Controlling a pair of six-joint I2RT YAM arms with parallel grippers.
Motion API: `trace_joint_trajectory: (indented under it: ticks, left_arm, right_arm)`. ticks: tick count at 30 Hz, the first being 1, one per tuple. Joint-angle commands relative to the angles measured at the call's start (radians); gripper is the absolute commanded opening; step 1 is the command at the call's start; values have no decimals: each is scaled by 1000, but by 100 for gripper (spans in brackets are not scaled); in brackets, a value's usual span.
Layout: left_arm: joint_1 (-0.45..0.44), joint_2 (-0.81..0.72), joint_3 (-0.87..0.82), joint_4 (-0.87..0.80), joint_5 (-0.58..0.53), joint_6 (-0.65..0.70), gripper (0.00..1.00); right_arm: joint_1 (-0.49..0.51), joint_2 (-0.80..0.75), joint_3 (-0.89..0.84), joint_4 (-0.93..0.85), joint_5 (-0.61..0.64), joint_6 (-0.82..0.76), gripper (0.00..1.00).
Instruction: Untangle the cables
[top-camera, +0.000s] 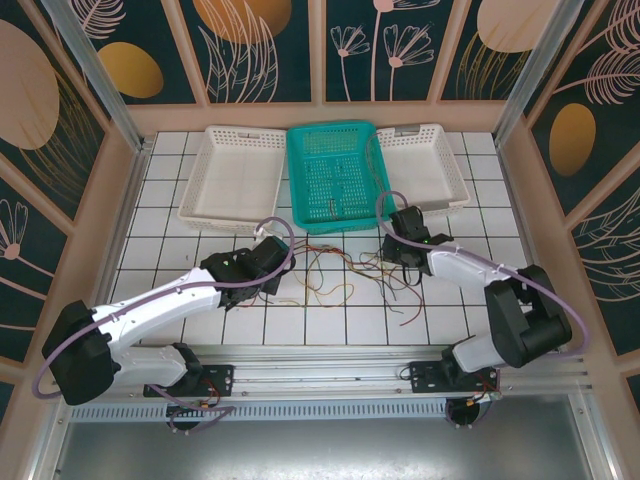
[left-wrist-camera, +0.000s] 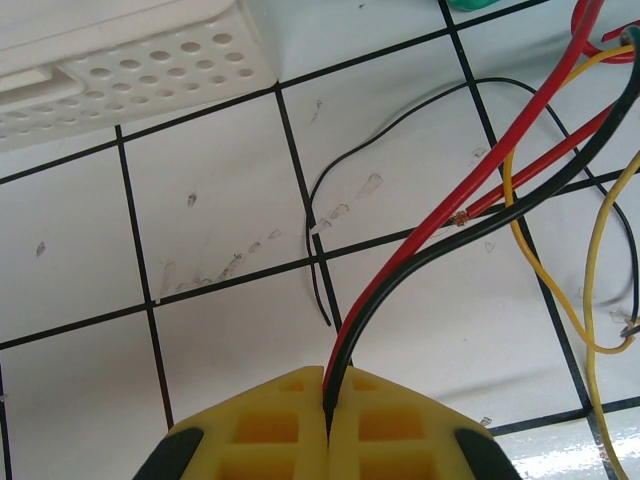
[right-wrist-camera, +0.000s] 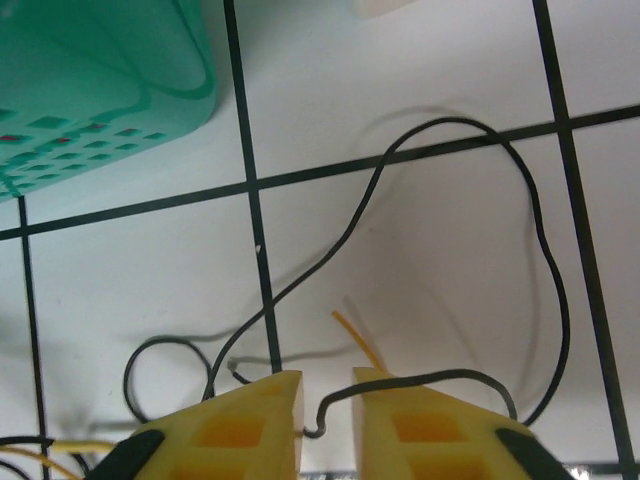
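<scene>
Thin red, black and yellow cables (left-wrist-camera: 505, 145) sprawl loosely tangled.

Inspection finds no legible text, label, brand, number or sign on any surface in view. The yellow finger pads of the left gripper (left-wrist-camera: 327, 378) and the right gripper (right-wrist-camera: 327, 378) are plain moulded grids. The white basket (left-wrist-camera: 150, 65) and teal basket (right-wrist-camera: 100, 80) ahead of them bear perforations alone, and the wall panels (top-camera: 250, 40) beyond carry leaf and flower motifs.

Right hand (right-wrist-camera: 327, 388) slightly ajar, thin black cable (right-wrist-camera: 440, 121) between its tips, teal basket (right-wrist-camera: 100, 80) upper left
</scene>
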Motion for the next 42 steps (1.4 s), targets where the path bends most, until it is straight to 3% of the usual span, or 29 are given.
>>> trace_joint_trajectory:
  ticks: [1,12,25,32,42]
  left_arm:
    - [-4,9,-8,8,7,9,0]
    - [-4,15,-8,8,11,10,0]
    - [-6,12,-9,11,16,13,0]
    - [-6,23,-7,12,20,15,0]
    - [-8,26,-7,11,21,15,0]
  right_arm:
    - [-15,37,-1,59,-16,6,23]
    - [-43,116,50,104,-19,16,32]
    - [-53,213,102,110,15,27,34]
    - [-64,244,117,102,50,24,28]
    - [-79,282,139,104,78,6,8]
